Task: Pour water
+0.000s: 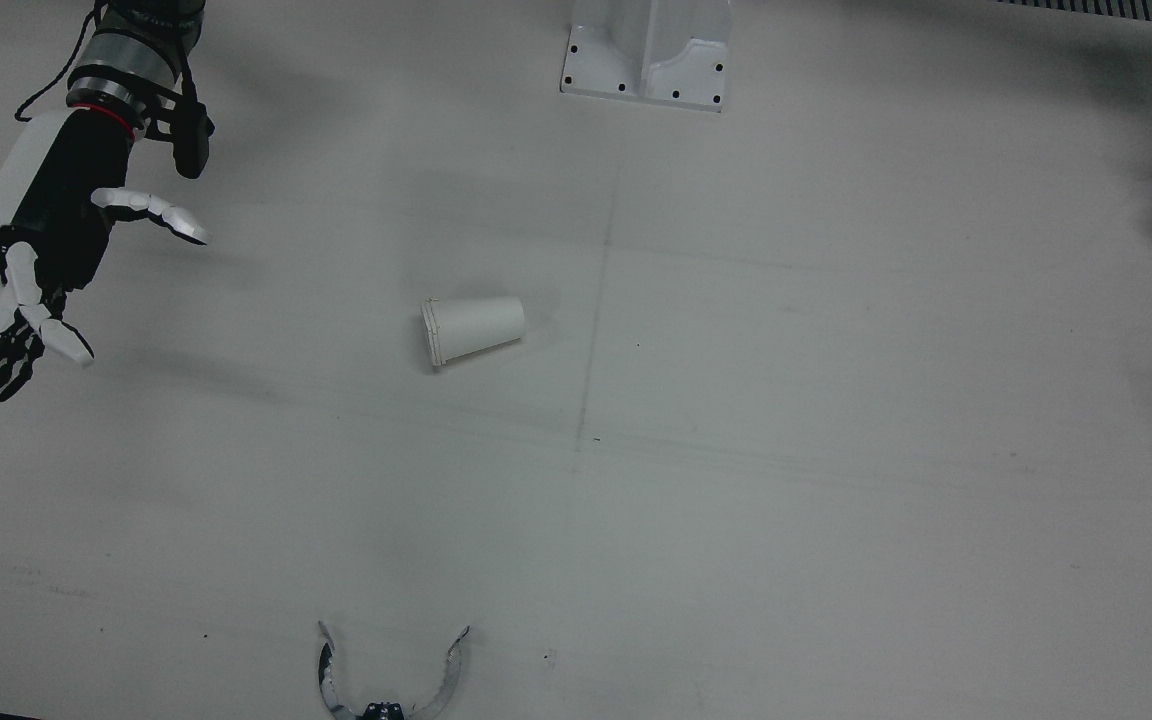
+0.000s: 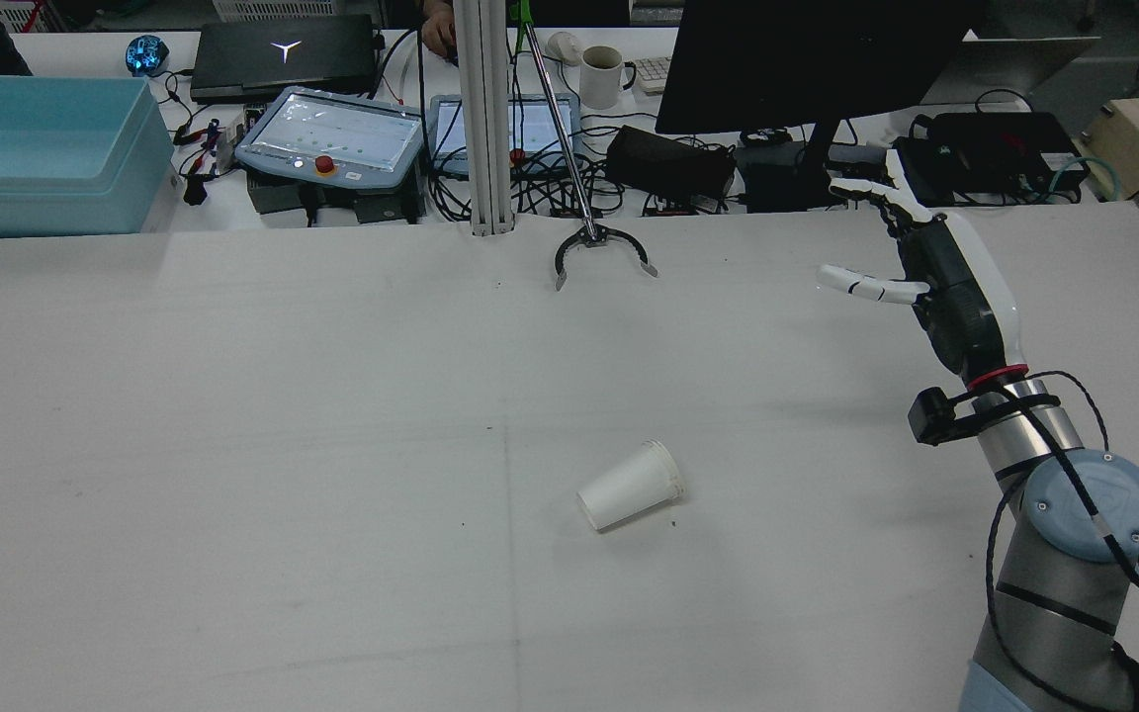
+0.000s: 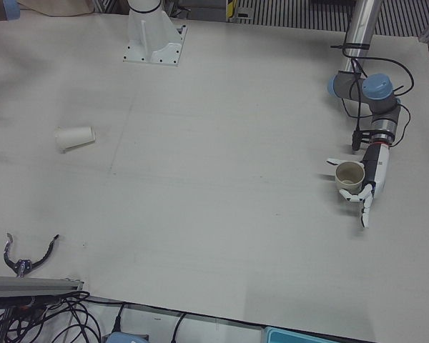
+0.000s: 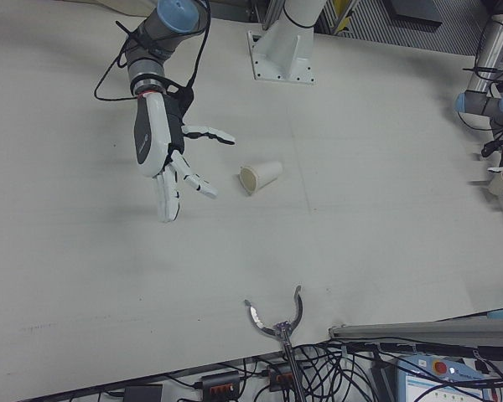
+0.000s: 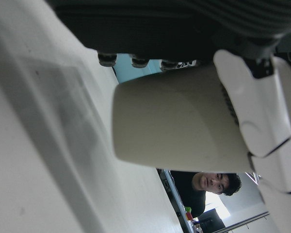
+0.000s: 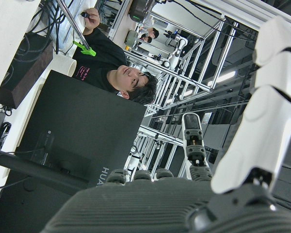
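Note:
A white paper cup (image 1: 471,330) lies on its side near the middle of the table; it also shows in the rear view (image 2: 632,487), the left-front view (image 3: 74,137) and the right-front view (image 4: 260,177). My right hand (image 1: 56,230) is open and empty, fingers spread, hovering well away from that cup; it also shows in the rear view (image 2: 930,287) and the right-front view (image 4: 168,159). My left hand (image 3: 365,179) is shut on a second, beige cup (image 3: 349,175), held upright above the table's far side. That cup fills the left hand view (image 5: 179,121).
A grabber tool's claw (image 1: 391,680) rests at the operators' edge of the table, also in the rear view (image 2: 599,252). A white arm pedestal (image 1: 648,50) stands at the robot's side. A blue bin (image 2: 41,148), monitors and cables lie beyond the table.

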